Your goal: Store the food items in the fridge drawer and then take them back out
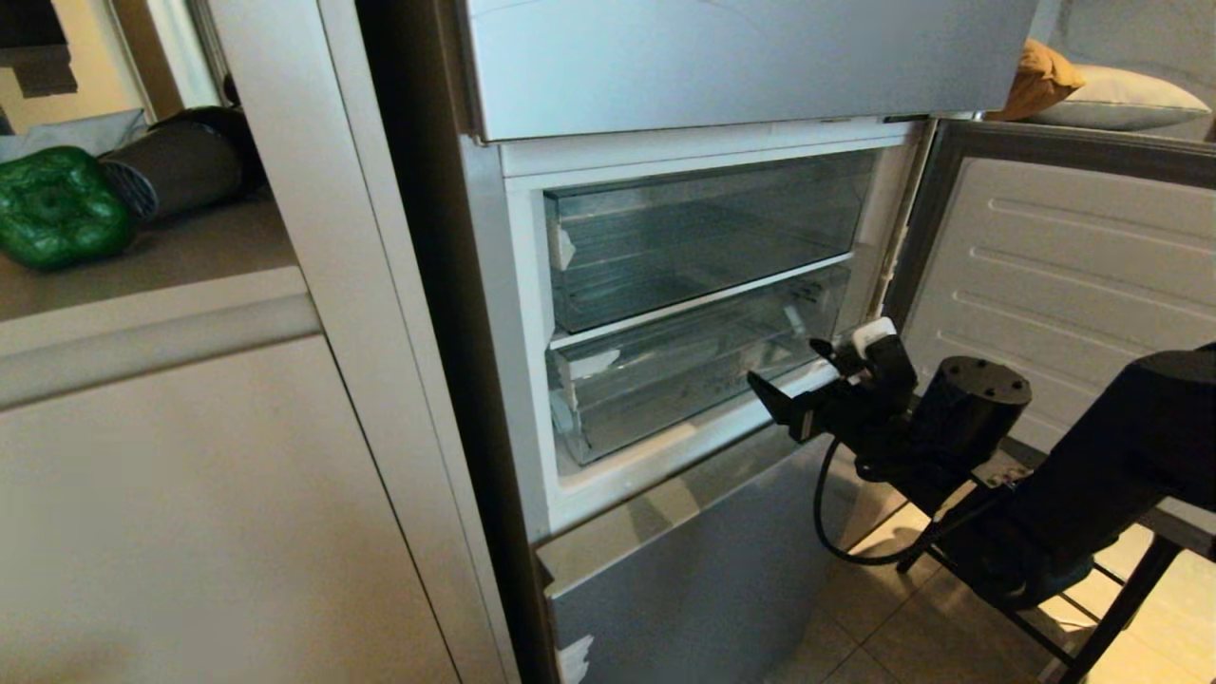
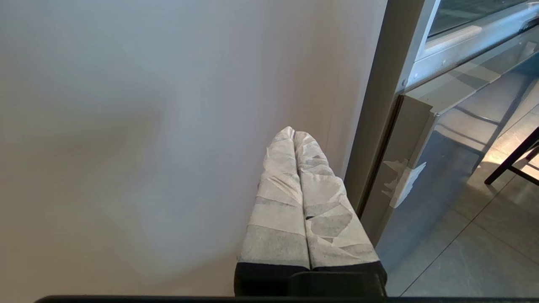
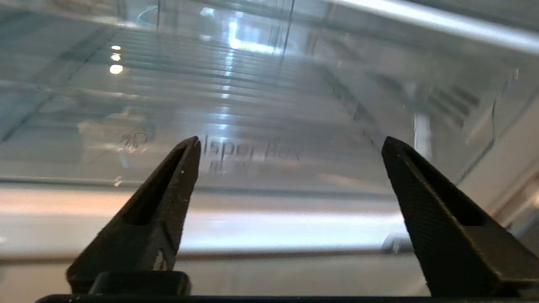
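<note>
Right hand (image 1: 796,380) spread wide, holding nothing, right at the clear fridge drawer (image 1: 665,370); green pepper (image 1: 59,206) on the worktop (image 1: 190,256).

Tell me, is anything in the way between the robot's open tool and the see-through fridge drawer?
Nothing visible is. The right tool is open, empty, and faces the lower fridge drawer with only a bare gap between. The green pepper sits far off on the counter.
</note>
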